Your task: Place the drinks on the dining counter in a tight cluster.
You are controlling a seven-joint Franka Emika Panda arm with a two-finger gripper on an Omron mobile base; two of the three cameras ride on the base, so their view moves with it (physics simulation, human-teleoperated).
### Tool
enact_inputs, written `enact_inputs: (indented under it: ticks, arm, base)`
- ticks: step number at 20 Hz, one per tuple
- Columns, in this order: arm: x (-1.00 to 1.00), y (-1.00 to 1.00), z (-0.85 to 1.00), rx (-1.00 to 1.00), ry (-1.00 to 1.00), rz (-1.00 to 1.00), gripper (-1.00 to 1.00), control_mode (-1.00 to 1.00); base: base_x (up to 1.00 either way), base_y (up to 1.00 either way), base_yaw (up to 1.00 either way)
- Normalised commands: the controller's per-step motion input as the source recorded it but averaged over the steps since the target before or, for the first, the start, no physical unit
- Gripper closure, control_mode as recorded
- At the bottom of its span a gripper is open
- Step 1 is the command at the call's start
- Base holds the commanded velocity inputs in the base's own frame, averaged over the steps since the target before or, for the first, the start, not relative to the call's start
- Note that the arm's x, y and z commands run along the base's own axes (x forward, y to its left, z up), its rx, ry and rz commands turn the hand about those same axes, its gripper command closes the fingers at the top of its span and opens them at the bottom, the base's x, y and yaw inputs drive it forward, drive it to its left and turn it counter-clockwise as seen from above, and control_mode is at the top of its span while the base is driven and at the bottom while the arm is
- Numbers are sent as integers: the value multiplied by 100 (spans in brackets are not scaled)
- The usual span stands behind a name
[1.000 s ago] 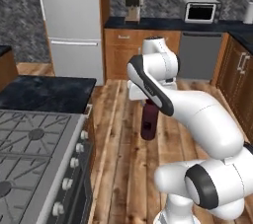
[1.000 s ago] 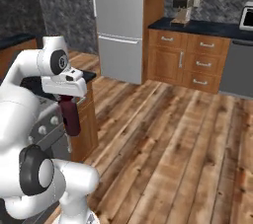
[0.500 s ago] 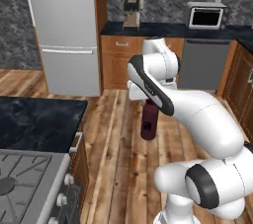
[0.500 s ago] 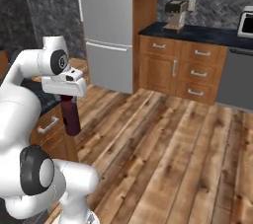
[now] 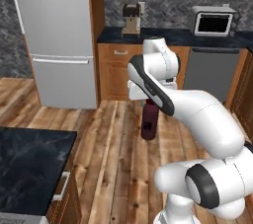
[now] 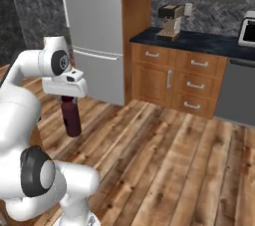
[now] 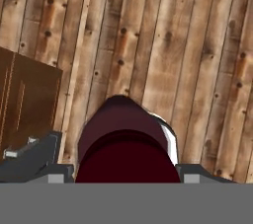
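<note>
A: Where do we stand with the maroon bottle?

B: We have it. The gripper is clamped on its neck, and the bottle hangs upright below the hand, in the air over the wooden floor. In the hand view the bottle's dark shoulder sits between the two finger tips, with floorboards beneath it.

A: And the dining counter?

B: We can't make it out from here. Ahead of us are the fridge, the wood cabinets with a coffee machine on top, and a microwave. A black marble top lies at the lower left of the left base view, but we can't tell which counter it is.

A: So this looks like the carrying stretch. How do we do it well?

B: We judge the main thing is to keep the bottle vertical and the grip firm while the base travels, so it neither swings nor slips. We should hold it high enough to clear a counter edge, then lower it straight down close to the other drinks, without knocking them.

A: Risks?

B: A neck grip lets the body pendulum, so we favour gentle turns.
</note>
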Motion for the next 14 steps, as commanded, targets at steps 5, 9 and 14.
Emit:
enact_inputs:
  ticks: [5,9,14]
  arm:
    - [0,0,0,0,0,0,100,100]
    - [0,0,0,0,0,0,100,100]
    - [0,0,0,0,0,0,100,100]
  base:
    - [85,11,6]
    - [83,12,21]
    - [85,10,23]
